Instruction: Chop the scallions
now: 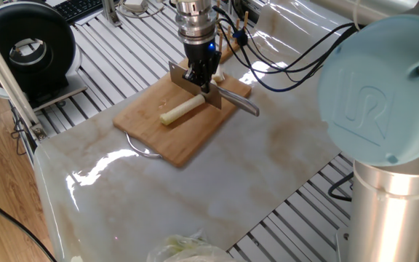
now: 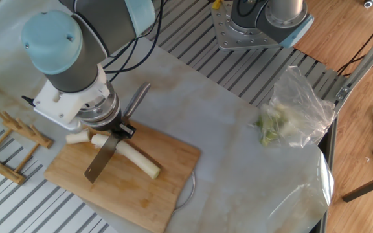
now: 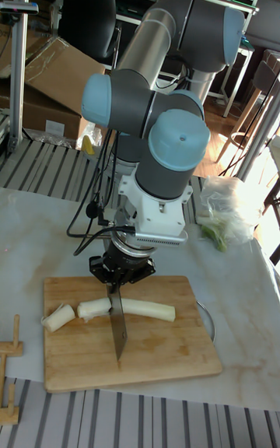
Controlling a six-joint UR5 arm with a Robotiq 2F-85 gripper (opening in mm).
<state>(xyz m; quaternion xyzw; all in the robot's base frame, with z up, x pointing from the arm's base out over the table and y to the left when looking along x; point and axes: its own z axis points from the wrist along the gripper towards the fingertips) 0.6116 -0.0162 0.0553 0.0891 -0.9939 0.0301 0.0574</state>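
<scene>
A wooden cutting board lies on the marble table. On it are the scallions: a long pale stalk and two short cut chunks at its end. My gripper is shut on the top of a knife's blade, next to the handle. The blade points edge-down across the stalk, at the gap between the long piece and the nearest chunk. Whether the edge touches the board is unclear.
A clear plastic bag of leafy greens sits right of the board. A small wooden rack stands at the board's left. A black round device sits on the slatted frame beyond the table.
</scene>
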